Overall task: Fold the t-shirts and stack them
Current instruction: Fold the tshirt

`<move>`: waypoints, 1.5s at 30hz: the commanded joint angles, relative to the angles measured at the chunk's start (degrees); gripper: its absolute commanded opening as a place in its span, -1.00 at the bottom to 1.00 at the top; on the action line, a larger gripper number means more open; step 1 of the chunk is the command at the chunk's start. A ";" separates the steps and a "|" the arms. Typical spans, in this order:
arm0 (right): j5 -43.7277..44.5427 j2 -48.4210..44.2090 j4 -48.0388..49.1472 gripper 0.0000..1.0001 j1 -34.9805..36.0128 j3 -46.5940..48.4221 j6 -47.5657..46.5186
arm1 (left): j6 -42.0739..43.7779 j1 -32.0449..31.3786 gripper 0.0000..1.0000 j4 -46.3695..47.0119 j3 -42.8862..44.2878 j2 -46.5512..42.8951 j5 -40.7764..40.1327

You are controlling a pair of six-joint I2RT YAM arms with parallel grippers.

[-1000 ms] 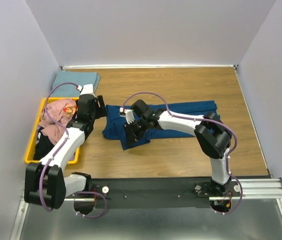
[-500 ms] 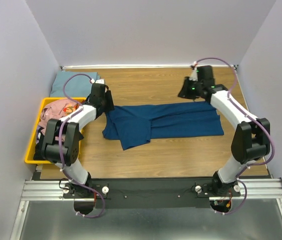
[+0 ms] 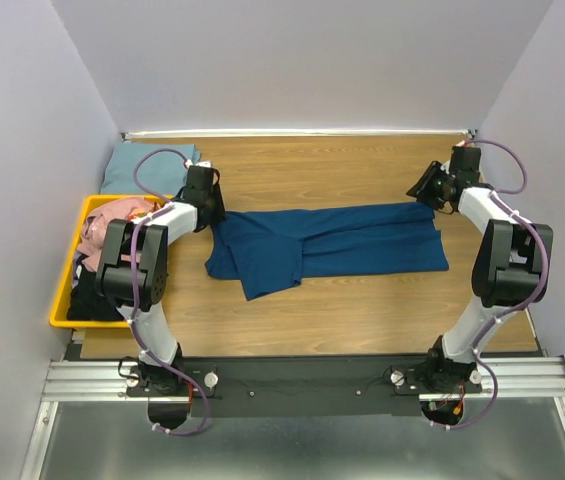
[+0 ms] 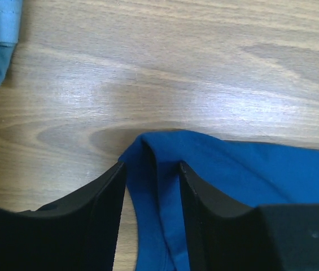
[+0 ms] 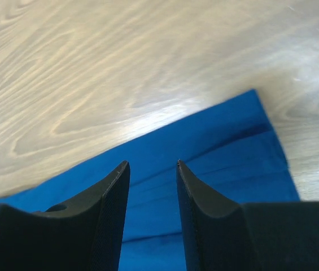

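- A blue t-shirt (image 3: 332, 240) lies spread in a long band across the middle of the wooden worktop (image 3: 362, 310). It is mostly flat, with a looser flap hanging toward the near side at its left end.
- The left claw (image 4: 152, 165) is down at the far left corner of that shirt. Its jaws stand part open, and a raised ridge of blue cloth sits between the two black fingers (image 4: 100, 197).
- From where I stand, the cloth fills the gap, but the fingers do not look pressed together on it.
- The right claw (image 5: 152, 162) hovers over the shirt's far right corner. Its jaws are also part open with nothing in them, and blue cloth and bare wood show through the gap.
- Both arms reach out wide, one to each end of the shirt.
- A pale grey-blue t-shirt (image 3: 142, 160) lies folded in the far left corner of the worktop, just beyond the left claw and apart from the blue one.
- A yellow bin (image 3: 72, 322) sits along the left edge of the worktop.
- In the bin, a crumpled pink t-shirt (image 3: 102, 225) is heaped at the far end and a black t-shirt (image 3: 87, 295) lies at the near end.
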 commanded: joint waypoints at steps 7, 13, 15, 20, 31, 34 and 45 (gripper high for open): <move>-4.31 7.01 8.61 -0.10 -3.97 -3.30 3.24 | 0.40 2.09 -0.86 0.35 2.49 2.54 1.83; -4.40 11.14 10.91 -0.11 -6.96 -4.45 4.91 | 0.23 4.55 -0.89 0.44 1.79 1.57 2.09; -4.84 11.67 11.00 -0.13 -7.75 -4.53 4.74 | 0.05 4.81 -0.89 0.35 1.79 1.75 2.53; -7.38 9.31 10.82 -0.14 -7.93 -4.27 2.72 | -0.30 4.99 -0.88 0.00 2.06 2.28 4.37; 2.59 0.16 4.51 -0.02 -4.16 -4.01 -2.29 | 0.76 3.33 0.22 -0.35 -0.05 -7.73 0.52; 10.42 -0.37 2.56 0.00 -1.88 -3.66 -4.13 | 1.37 1.66 0.42 -0.44 -1.19 -12.92 -2.29; 11.86 4.37 -4.91 0.07 10.78 4.34 -13.28 | 7.79 -6.69 0.60 -0.18 -12.70 -35.05 -10.74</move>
